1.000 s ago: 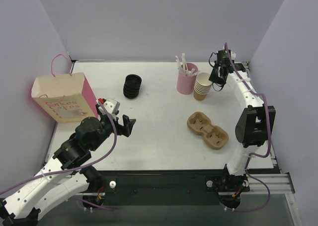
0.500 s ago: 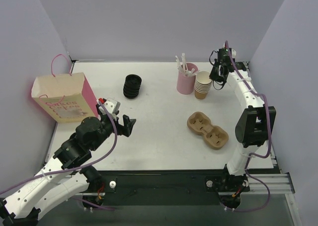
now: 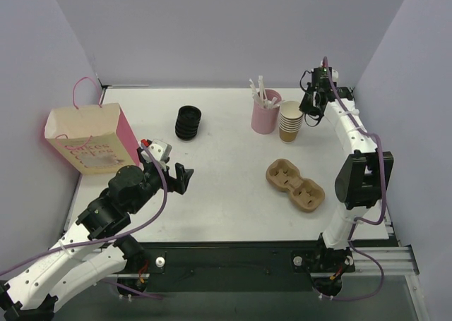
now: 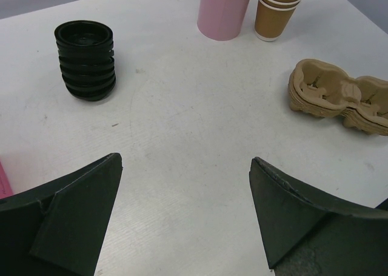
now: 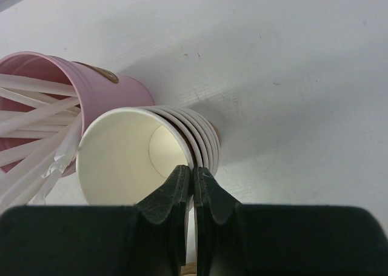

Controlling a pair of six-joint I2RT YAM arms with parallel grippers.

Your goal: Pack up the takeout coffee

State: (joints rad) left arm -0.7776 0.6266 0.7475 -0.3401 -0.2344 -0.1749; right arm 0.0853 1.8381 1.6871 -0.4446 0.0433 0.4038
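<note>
Right gripper (image 5: 193, 170) pinches rim of top cup (image 5: 121, 158), beside pink holder (image 5: 118, 93).

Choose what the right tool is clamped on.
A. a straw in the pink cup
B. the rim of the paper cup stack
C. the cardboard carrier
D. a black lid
B: the right wrist view shows the right tool shut on the rim of the cup stack, which stands beside the pink cup.
</note>
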